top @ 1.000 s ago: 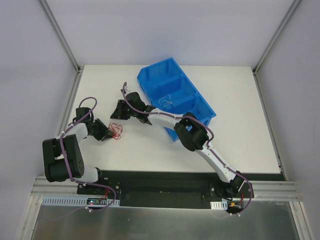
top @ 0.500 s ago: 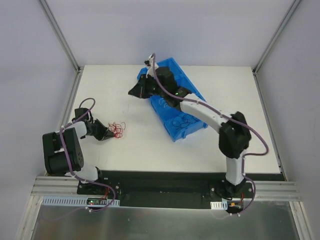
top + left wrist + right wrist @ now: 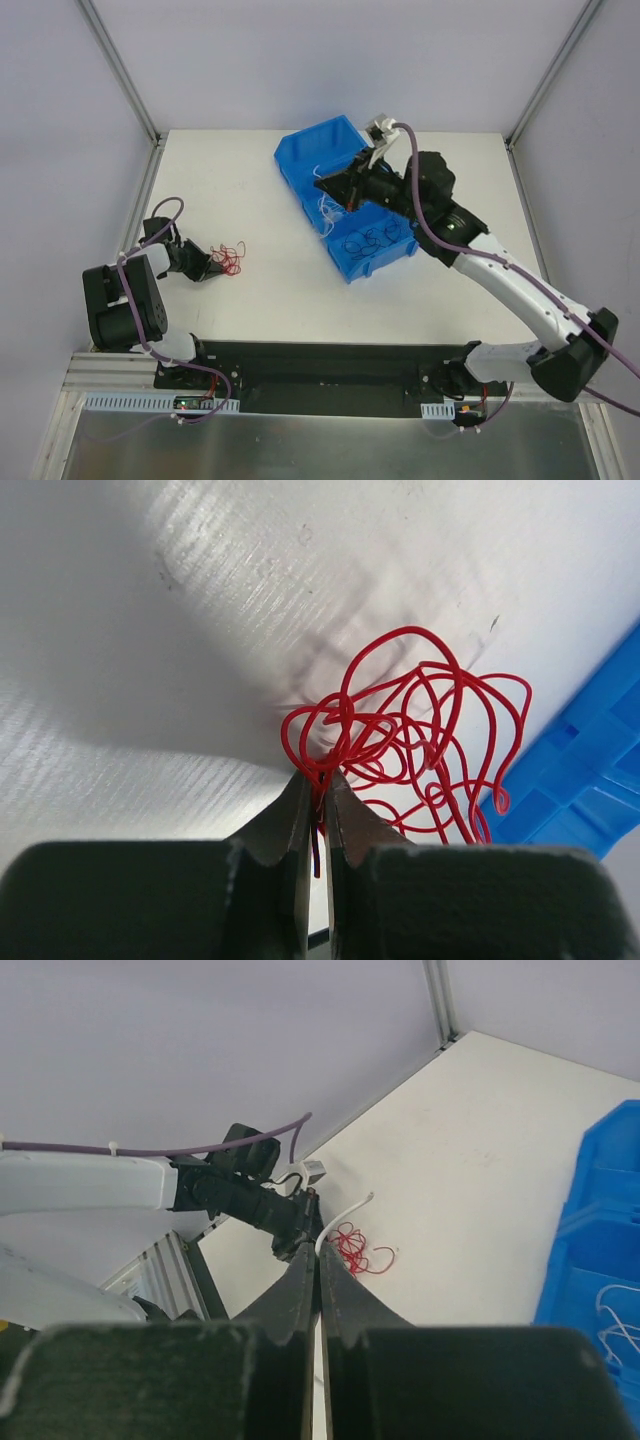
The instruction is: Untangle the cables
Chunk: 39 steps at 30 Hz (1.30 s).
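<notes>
Pinning the red cable at the table's left side while the other arm hangs over the bin.

Top view: the left gripper point(image 3: 212, 264) lies low on the table point(image 3: 450, 290), closed on the red cable point(image 3: 231, 258). The loops spread away from its tips toward the blue bin point(image 3: 292, 166), which is well apart. The right gripper point(image 3: 325, 184) hovers over the bin's middle compartment, high up with the white cable point(image 3: 325, 208) in its tips; the dark cable point(image 3: 366, 240) sits in the near compartment. Left wrist view: the fingers point(image 3: 280, 825) are clamped on one red strand at the tangle's near edge, with curls fanning ahead and to the right and nothing in the way. Right wrist view: the fingers point(image 3: 290, 1300) are pressed together, and a white strand rises from their tips, apparently pinched. White and dark look like the right arm's work, and the bin walls are the likely obstacle.
</notes>
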Motion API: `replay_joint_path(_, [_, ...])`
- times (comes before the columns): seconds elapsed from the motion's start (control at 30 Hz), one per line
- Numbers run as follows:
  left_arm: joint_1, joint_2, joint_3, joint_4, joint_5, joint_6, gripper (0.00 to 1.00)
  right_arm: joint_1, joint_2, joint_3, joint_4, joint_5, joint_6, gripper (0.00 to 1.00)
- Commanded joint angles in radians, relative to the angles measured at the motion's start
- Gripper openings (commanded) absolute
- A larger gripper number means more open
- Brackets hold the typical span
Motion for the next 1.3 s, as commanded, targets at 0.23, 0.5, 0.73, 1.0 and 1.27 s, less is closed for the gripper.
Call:
replay_joint_path(0.23, [0.029,-0.007,-0.012,-0.027,-0.031,0.013,0.0,-0.016,-0.321,-0.13,0.019,0.151,-0.188,0.01])
replay_joint_path(0.5, [0.029,-0.152,0.012,-0.033,0.056,0.025,0.42,-0.041,-0.24,-0.017,-0.009,0.217,-0.237,0.01])
replay_joint_path(0.73, [0.028,-0.294,0.123,-0.082,0.098,0.149,0.63,-0.079,-0.049,0.195,-0.012,0.284,-0.154,0.01])
replay_joint_path(1.0, [0.014,-0.273,0.163,-0.068,0.133,0.209,0.62,-0.115,0.153,0.31,0.006,0.362,-0.269,0.01])
replay_joint_path(1.27, [0.008,-0.258,0.167,-0.037,0.167,0.206,0.62,-0.223,0.265,0.226,0.025,0.435,-0.224,0.01])
